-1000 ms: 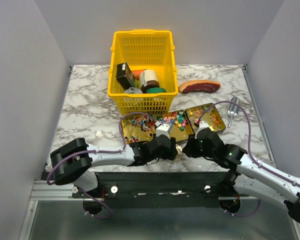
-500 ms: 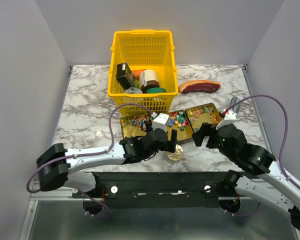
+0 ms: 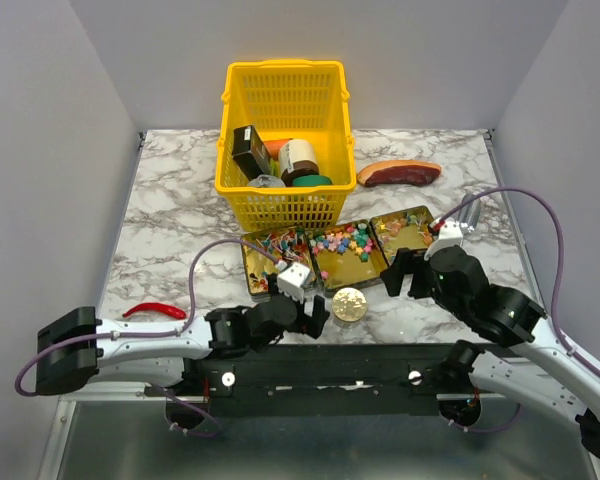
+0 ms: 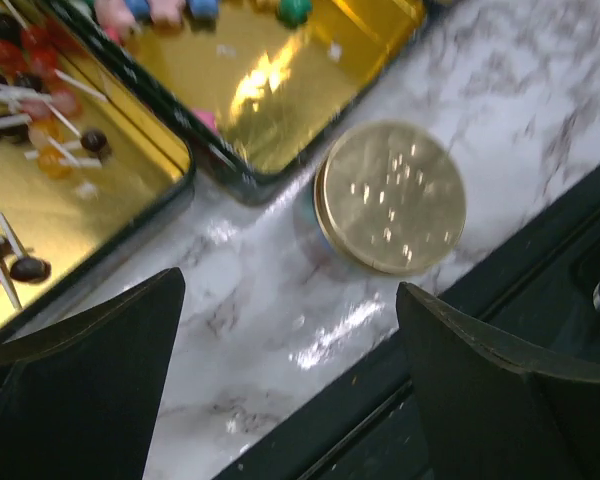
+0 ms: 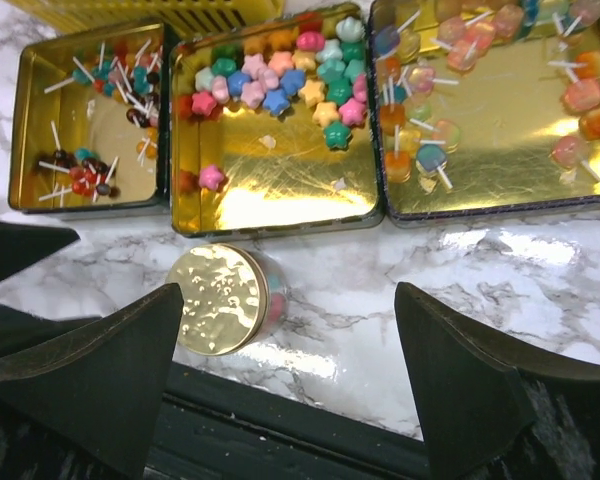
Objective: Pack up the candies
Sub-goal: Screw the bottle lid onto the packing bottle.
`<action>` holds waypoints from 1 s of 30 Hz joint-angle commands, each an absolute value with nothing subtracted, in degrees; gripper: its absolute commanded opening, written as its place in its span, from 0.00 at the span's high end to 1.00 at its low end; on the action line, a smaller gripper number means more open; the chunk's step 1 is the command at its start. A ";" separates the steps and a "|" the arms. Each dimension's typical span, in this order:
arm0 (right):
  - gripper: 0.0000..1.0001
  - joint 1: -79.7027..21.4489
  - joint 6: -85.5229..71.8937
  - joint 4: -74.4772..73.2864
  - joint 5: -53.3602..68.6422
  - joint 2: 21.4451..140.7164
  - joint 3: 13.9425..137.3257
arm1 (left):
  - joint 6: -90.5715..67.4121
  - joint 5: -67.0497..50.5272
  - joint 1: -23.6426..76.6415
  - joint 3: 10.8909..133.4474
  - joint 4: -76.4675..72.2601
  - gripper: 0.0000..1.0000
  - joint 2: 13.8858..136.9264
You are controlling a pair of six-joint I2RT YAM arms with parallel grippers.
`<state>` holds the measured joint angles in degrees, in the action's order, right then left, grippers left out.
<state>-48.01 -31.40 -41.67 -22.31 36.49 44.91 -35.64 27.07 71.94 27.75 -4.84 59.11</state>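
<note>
Left pincer and right pincer gape wide, empty

- The left arm and right arm are pale grey tubes with chunky black joints.
- A purple cable loops along each.
- The left gripper and right gripper have thick, black, pointy fingers.
</note>
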 commanded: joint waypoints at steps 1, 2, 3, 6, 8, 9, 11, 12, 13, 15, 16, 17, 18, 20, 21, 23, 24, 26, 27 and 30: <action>0.06 -48.16 -30.84 -41.57 -18.55 37.44 43.86 | -33.58 35.75 80.23 22.25 -12.38 0.01 60.02; 0.06 -48.16 -31.02 -41.49 -18.28 37.35 43.51 | -33.31 39.34 83.81 21.71 -13.70 0.01 60.90; 0.06 -48.16 -31.46 -41.57 -18.19 37.18 42.98 | -32.79 41.03 85.33 21.10 -17.45 0.01 62.91; 0.06 -48.16 -32.60 -41.14 -17.23 37.00 42.19 | -30.50 43.51 88.24 17.50 -28.51 0.01 67.65; 0.07 -48.25 -33.05 -40.96 -16.79 37.09 42.01 | -28.49 43.16 88.59 15.30 -34.68 0.01 70.65; 0.06 -48.16 -33.13 -40.87 -16.53 37.26 42.01 | -28.04 43.42 88.94 14.68 -40.37 0.01 73.80; 0.07 -48.16 -33.48 -41.13 -16.26 38.14 42.27 | -26.03 43.33 89.03 13.71 -46.46 0.01 76.80; 0.08 -48.16 -33.57 -41.39 -16.00 38.49 42.28 | -25.32 43.50 89.03 13.54 -51.89 0.01 80.38; 0.08 -48.25 -34.01 -41.57 -15.82 38.84 42.28 | -24.27 44.29 89.03 14.06 -54.38 0.01 82.25; 0.13 -48.16 -34.71 -41.75 -14.86 39.81 42.01 | -21.64 45.17 89.03 15.37 -59.04 0.01 88.20; 0.14 -48.16 -35.85 -42.01 -14.59 40.16 41.92 | -20.66 45.70 89.03 16.51 -61.06 0.01 90.16; 0.16 -48.16 -36.38 -42.19 -13.20 41.04 41.75 | -19.78 45.27 89.03 16.78 -63.61 0.01 91.92; 0.20 -48.16 -36.73 -42.36 -12.49 41.48 41.57 | -18.64 44.65 89.03 16.79 -68.94 0.01 94.98; 0.26 -48.25 -38.14 -42.36 -10.73 42.36 40.79 | -18.28 43.51 89.03 17.40 -72.32 0.01 97.81; 0.30 -48.16 -38.58 -42.36 -10.29 42.97 40.52 | -18.37 43.33 89.03 17.84 -73.90 0.01 100.17; 0.31 -48.16 -39.81 -42.19 -9.85 43.42 39.56 | -18.46 42.45 89.03 18.98 -76.01 0.01 102.47; 0.34 -48.16 -40.16 -41.40 -9.67 43.59 38.16 | -18.46 42.19 89.03 19.25 -78.29 0.01 104.74; 0.35 -48.25 -41.04 -40.17 -8.18 43.68 36.75 | -18.28 42.27 88.95 20.04 -80.15 0.01 106.60; 0.36 -48.16 -41.39 -38.86 -7.65 43.86 35.43 | -18.19 42.19 88.95 20.21 -80.94 0.01 107.83; 0.37 -48.16 -41.83 -36.40 -6.42 44.82 33.75 | -18.11 41.75 88.51 21.27 -80.95 0.01 109.59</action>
